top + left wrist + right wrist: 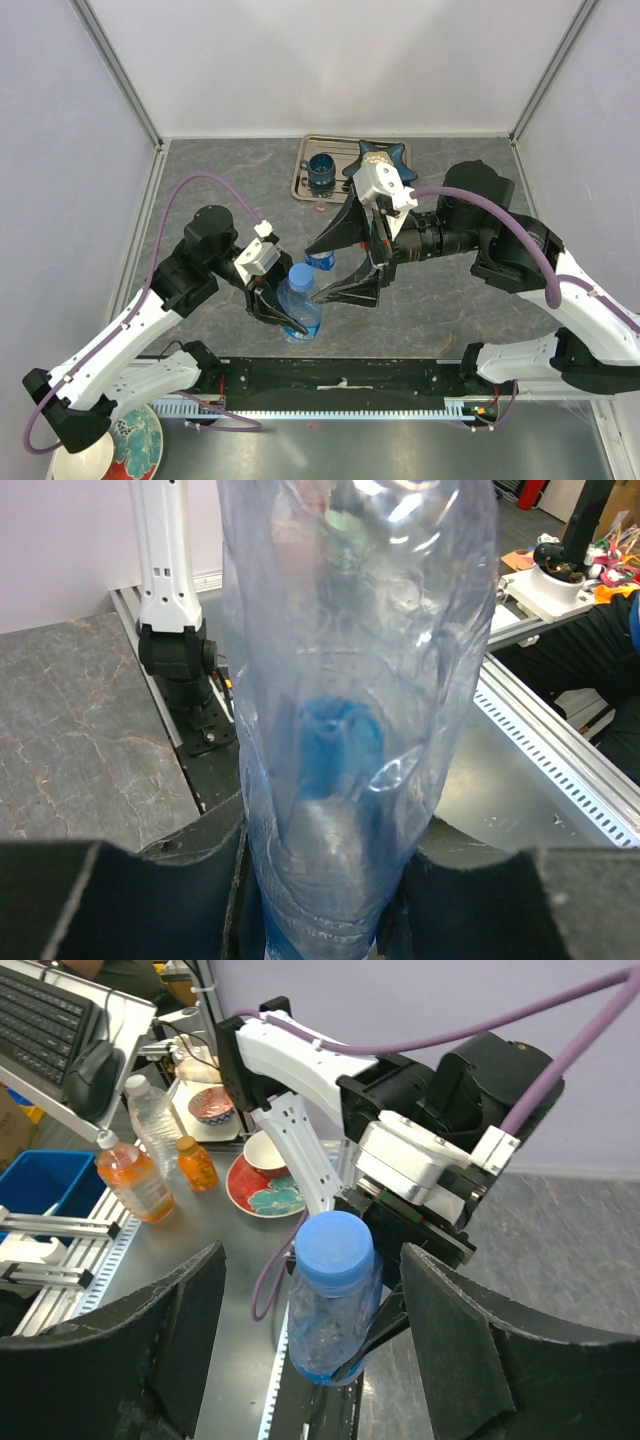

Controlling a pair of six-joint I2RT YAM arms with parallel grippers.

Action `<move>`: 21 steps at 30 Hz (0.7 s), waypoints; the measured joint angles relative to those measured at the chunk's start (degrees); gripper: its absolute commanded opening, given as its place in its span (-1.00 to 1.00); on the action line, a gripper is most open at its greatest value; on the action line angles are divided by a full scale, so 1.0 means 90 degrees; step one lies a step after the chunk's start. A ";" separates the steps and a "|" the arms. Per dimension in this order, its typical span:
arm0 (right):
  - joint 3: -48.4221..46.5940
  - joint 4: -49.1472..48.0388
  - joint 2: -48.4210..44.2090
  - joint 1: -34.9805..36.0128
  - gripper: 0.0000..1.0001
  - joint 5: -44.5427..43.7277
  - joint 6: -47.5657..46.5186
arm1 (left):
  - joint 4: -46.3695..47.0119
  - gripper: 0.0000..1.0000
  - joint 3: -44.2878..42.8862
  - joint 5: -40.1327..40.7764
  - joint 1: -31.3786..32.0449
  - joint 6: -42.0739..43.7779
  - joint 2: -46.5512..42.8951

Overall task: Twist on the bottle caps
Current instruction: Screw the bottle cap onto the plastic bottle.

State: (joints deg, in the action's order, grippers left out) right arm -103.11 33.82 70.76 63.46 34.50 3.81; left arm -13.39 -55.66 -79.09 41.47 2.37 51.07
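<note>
Right wrist: right jaws gaped clear of blue cap (335, 1250); left jaws clamped bottle (320, 1328), which could spin under torque.

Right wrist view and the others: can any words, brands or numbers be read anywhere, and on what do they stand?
No text can be read in any view.
Clear bottle with blue cap: print too small to read.
Second bottle, blue label: too small to read.
Keyboard, key legends: blurred.
Orange drink bottles, labels: too small to read.
</note>
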 measured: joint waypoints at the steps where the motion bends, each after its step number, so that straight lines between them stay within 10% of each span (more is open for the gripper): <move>1: 0.0024 -0.0095 0.0002 -0.0002 0.52 0.0080 0.0027 | 0.0000 -0.96 0.0000 -0.0027 0.0000 0.0000 0.0000; 21: 0.0289 -0.0996 0.0328 -0.0029 0.11 0.0673 0.0457 | 0.0007 -0.97 -0.0015 -0.0066 0.0000 -0.0005 -0.0005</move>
State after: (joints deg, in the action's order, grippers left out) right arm -100.51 24.86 73.71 63.20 40.56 7.92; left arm -13.32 -55.79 -79.68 41.47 2.33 51.03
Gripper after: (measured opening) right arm 0.624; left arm 0.433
